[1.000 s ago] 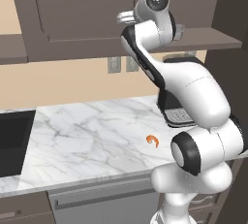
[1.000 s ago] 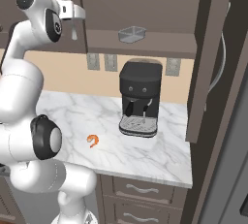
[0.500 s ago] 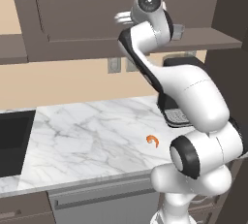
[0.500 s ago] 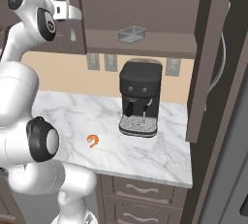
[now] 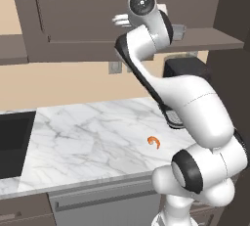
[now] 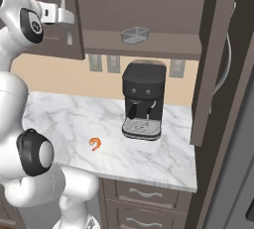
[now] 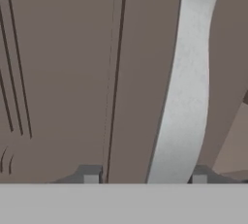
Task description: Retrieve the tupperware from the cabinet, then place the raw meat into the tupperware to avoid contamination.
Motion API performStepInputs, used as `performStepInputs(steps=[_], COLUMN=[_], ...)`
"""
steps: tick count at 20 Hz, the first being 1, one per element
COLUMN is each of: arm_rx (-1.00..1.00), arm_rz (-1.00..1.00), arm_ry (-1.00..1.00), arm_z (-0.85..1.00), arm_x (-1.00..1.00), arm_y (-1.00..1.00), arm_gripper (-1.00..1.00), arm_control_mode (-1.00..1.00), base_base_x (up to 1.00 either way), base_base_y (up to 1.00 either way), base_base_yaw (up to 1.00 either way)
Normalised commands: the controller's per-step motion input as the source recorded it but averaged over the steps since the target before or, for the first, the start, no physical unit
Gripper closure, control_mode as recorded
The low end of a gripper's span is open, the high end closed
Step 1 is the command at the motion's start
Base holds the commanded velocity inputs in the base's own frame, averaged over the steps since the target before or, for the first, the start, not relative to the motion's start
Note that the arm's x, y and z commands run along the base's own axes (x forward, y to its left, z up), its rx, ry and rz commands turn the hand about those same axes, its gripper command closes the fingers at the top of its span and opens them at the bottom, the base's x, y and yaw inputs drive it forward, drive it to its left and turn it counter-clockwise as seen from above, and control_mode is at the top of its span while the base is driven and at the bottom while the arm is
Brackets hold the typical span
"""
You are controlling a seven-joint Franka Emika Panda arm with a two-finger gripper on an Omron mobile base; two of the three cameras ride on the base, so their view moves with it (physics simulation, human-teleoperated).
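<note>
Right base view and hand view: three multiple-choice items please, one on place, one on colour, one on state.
1. Where is the tupperware?
A. on the cabinet shelf above the coffee machine
B. on the counter beside the shrimp
C. in the sink

2. What colour is the raw meat on the counter?
A. green
B. orange
C. blue

3. How do the fingers stand at the door handle?
A. shut, far from it
B. holding the tupperware
C. apart, with the silver bar between them

Key: 1 A, it sits on the open shelf. 2 B, plainly orange against the marble. 3 C, the hand view shows a tip on each side of the bar.
</note>
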Motion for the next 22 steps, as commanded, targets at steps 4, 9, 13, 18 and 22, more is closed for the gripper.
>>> performStepInputs(steps=[4, 9, 13, 18, 22], arm_rx=[0.00, 0.00, -0.01, -0.01, -0.01], arm_rz=[-0.09, -0.09, -0.10, -0.10, -0.08], arm_ry=[0.00, 0.02, 0.02, 0.01, 0.02], arm_z=[0.00, 0.00, -0.02, -0.08, -0.03], arm_x=[-0.45, -0.40, -0.38, -0.35, -0.44], arm_y=[0.31, 0.38, 0.44, 0.55, 0.55], arm_gripper=[1.00, 1.00, 1.00, 1.00, 1.00], arm_control_mode=[-1.00, -1.00, -1.00, -1.00, -1.00], base_base_x=[0.00, 0.00, 0.00, 0.00, 0.00], base_base_y=[0.00, 0.00, 0.00, 0.00, 0.00], base_base_yaw=[0.00, 0.00, 0.00, 0.00, 0.00])
